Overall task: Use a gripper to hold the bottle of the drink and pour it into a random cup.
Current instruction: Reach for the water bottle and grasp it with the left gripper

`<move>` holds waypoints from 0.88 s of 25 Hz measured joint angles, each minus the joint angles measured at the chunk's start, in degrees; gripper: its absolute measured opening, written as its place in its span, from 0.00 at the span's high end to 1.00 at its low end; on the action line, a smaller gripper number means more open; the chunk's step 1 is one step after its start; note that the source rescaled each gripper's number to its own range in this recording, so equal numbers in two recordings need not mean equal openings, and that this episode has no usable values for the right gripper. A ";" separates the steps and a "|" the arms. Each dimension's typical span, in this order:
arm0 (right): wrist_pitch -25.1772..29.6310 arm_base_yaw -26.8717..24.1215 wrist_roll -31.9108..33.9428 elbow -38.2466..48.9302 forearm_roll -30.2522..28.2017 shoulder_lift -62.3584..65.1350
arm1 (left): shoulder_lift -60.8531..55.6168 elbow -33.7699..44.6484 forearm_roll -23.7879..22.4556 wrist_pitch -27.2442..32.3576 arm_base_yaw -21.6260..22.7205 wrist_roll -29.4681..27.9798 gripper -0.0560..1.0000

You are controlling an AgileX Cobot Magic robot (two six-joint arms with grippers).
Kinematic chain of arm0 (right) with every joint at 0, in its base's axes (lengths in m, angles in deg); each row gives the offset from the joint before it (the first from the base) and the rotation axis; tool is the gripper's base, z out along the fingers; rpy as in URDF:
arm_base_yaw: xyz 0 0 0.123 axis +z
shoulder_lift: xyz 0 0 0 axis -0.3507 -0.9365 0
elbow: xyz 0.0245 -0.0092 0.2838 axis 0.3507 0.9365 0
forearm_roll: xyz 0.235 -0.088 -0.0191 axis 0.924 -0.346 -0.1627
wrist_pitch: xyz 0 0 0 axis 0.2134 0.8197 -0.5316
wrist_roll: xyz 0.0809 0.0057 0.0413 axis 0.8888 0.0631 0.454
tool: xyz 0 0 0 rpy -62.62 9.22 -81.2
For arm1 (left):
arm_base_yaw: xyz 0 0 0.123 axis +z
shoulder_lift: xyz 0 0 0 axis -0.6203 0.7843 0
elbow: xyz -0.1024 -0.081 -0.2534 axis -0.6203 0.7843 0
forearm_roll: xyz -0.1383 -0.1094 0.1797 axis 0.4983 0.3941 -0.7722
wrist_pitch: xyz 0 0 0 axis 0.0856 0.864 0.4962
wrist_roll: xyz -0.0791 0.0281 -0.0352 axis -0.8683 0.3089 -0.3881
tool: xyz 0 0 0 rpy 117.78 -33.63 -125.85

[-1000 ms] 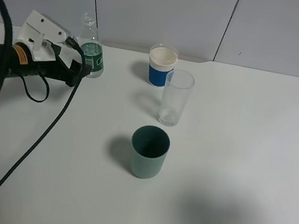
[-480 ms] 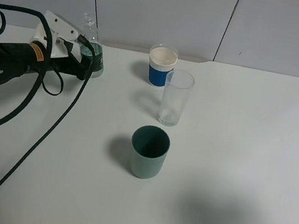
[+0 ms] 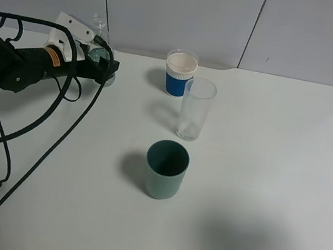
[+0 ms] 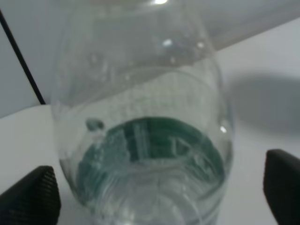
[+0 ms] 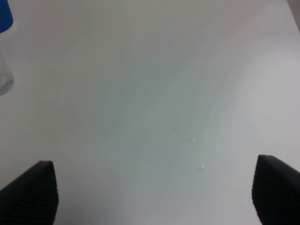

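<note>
Far left: your left gripper has swung in toward the back wall over the last second. A second ago it sat beside the bottle; now the fingers straddle it. In the left wrist view the bottle fills the frame, with one black fingertip on each side and a gap at both. So the jaws are spread wide and have hold of nothing yet. The bottle stands upright at the back-left of the table, in the same spot as before, so the approach did not knock it. My read: the reach is done and closing on the label band is the next call. Squeeze gently, as thin clear plastic will likely flex.

Moving right: the blue cup is at the back, with the cup, the tall clear one, just in front of it. The teal cup is nearer the front. None has shifted. I can see no liquid in the clear cup, so nothing has been poured.

Far right: the right gripper hangs over bare table, fingers wide apart and empty. The exterior view does not show it.
</note>
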 joint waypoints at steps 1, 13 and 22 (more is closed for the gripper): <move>0.00 0.00 0.00 0.00 0.00 0.00 | 0.36 -0.51 -0.07 -0.05 0.00 -0.06 0.17; 0.00 0.00 0.00 0.00 0.00 0.00 | 4.09 -4.44 -1.24 -1.32 0.00 -2.74 0.17; 0.00 0.00 0.00 0.00 0.00 0.00 | 4.25 -4.44 -1.52 -1.46 0.00 -6.97 0.82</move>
